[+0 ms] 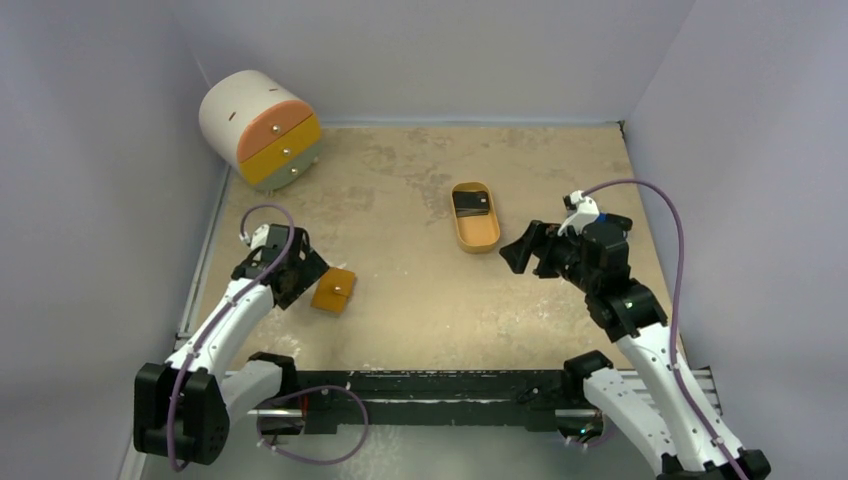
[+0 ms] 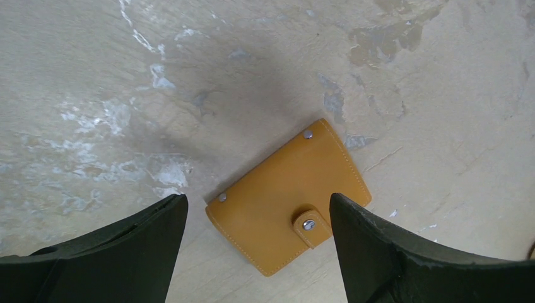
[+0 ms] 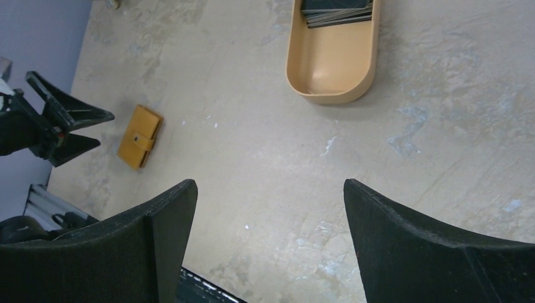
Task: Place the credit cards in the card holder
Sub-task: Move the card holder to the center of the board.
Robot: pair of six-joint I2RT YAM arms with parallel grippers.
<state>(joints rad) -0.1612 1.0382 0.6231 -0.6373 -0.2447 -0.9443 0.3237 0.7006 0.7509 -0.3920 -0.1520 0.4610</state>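
The card holder (image 1: 334, 291) is a small orange-tan wallet, folded and snapped shut, lying flat on the table at the left. My left gripper (image 1: 312, 272) hovers just left of it, open and holding nothing. In the left wrist view the card holder (image 2: 287, 205) lies below and between the spread jaws of the left gripper (image 2: 257, 199). The credit cards (image 1: 471, 203) are a dark stack at the far end of an orange oval tray (image 1: 478, 238). My right gripper (image 1: 518, 252) stands open and holds nothing, to the right of the tray's near end. The right wrist view shows the credit cards (image 3: 337, 11) at its top edge.
A round white drawer unit (image 1: 262, 128) with orange and yellow fronts stands at the back left. Grey walls close in the table on three sides. The right wrist view also shows the tray (image 3: 328, 95), the card holder (image 3: 140, 136) and the left gripper (image 3: 69, 129).
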